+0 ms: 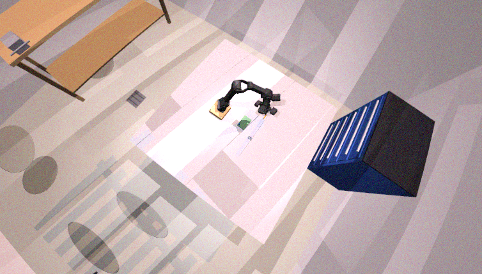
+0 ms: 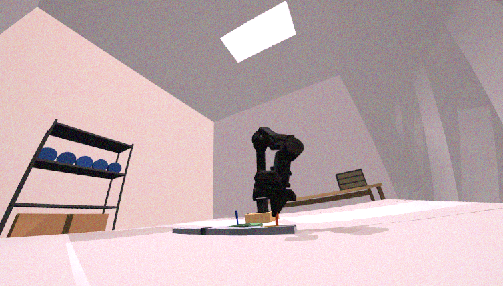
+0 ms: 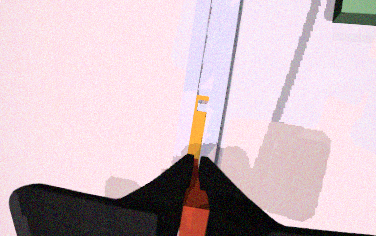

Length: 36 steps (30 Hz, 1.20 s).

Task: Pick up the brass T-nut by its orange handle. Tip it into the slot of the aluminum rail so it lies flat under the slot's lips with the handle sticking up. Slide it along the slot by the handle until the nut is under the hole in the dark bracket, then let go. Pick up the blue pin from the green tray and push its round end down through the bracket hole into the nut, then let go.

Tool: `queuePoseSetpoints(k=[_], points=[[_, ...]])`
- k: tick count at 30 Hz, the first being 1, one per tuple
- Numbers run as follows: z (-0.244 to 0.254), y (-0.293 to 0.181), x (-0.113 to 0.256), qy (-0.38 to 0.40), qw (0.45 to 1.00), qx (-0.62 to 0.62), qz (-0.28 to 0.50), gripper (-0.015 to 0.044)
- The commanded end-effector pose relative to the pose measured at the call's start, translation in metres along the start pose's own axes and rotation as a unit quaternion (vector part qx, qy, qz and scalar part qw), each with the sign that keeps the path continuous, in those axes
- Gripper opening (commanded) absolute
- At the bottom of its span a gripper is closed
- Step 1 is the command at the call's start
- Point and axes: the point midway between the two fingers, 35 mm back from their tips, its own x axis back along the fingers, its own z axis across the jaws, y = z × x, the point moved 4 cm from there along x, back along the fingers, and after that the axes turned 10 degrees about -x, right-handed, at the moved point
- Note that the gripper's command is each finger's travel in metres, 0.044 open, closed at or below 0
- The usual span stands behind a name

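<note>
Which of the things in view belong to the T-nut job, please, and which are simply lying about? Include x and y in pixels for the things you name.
For the job:
- brass T-nut point(image 3: 198, 127)
- orange handle point(image 2: 276, 219) point(image 3: 194, 220)
- rail point(image 1: 244, 145) point(image 2: 252, 229)
- dark bracket point(image 1: 249, 138) point(image 2: 203, 231)
- green tray point(image 1: 244, 122) point(image 3: 357, 7)
- blue pin point(image 2: 237, 217)

Lying about:
- blue drawer cabinet point(image 1: 398, 143)
- wooden bench point(image 1: 71, 0) point(image 2: 333, 195)
- shelf rack point(image 2: 89, 171)

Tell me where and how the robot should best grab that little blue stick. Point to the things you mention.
I'd grip the upper part of the blue pin point(image 2: 237, 217), coming down from above with one finger on each side. It stands upright, slim, with its top rising free by the green tray point(image 1: 244, 123) point(image 2: 255, 225) point(image 3: 357, 6). The gripper point(image 1: 264, 114) point(image 2: 275, 215) point(image 3: 197, 158) would first need to release the orange handle point(image 2: 277, 219) point(image 3: 194, 220).
</note>
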Motion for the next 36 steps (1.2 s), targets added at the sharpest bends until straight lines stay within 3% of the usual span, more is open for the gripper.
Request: queuePoseSetpoints(k=[1,36], points=[[0.0006,-0.0006,-0.0016,-0.007,1.0,0.003,-0.001,-0.015],[0.0079,-0.0019,-0.0024,-0.044,0.999,0.012,-0.008,-0.015]])
